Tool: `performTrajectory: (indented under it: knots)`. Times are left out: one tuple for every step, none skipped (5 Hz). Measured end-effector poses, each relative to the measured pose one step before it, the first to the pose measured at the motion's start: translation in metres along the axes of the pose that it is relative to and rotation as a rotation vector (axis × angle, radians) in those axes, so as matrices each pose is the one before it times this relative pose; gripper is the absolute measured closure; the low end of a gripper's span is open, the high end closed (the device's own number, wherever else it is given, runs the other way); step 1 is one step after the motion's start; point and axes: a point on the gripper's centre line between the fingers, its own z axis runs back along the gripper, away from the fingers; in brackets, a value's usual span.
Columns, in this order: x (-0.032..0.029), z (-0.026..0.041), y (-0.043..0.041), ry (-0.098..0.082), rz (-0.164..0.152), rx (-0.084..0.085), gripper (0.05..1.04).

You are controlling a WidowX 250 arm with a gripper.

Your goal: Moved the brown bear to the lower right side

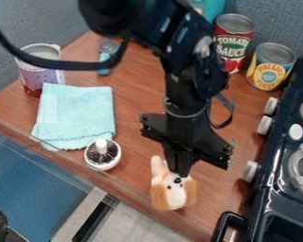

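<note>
The gripper (pixel 181 173) hangs down over the lower middle of the counter, its fingers close together and shut on the plush toy just behind its head. That small toy (pixel 174 193), white with brown ears and a dark nose, looks more like a dog than a brown bear. Its face points up toward the camera, near the counter's front edge, and a pale part sticks up left of the fingers. The fingers hide some of its body.
A black stove (pixel 262 194) with white knobs stands on the right. Left of the gripper are a round white brush (pixel 103 160) and a folded light-blue cloth (pixel 78 113). Behind are a purple cup (pixel 40 75), a tomato sauce can (pixel 233 40) and a pineapple can (pixel 270 68).
</note>
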Motion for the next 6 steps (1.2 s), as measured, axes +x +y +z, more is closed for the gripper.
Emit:
performTrajectory:
  knots:
    - [0.01184, -0.00795, 0.00597, 0.0086, 0.0148, 0.0091, 1.01]
    - [0.00319, 0.00267, 0.00062, 0.005, -0.0037, 0.0138, 0.862]
    - [0.00042, 0.00571, 0.00114, 0.0002, 0.0113, 0.0211, 0.6]
    - [0.00355, 0.0162, -0.00157, -0.0296, -0.0011, -0.0087, 0.286]
    - [0.00534, 0.02247, 0.00412, -0.0352, -0.0107, -0.0019, 0.079]
    - [0.00539, 0.02045, 0.01127, -0.0391, -0.0528, -0.0549, 0.079]
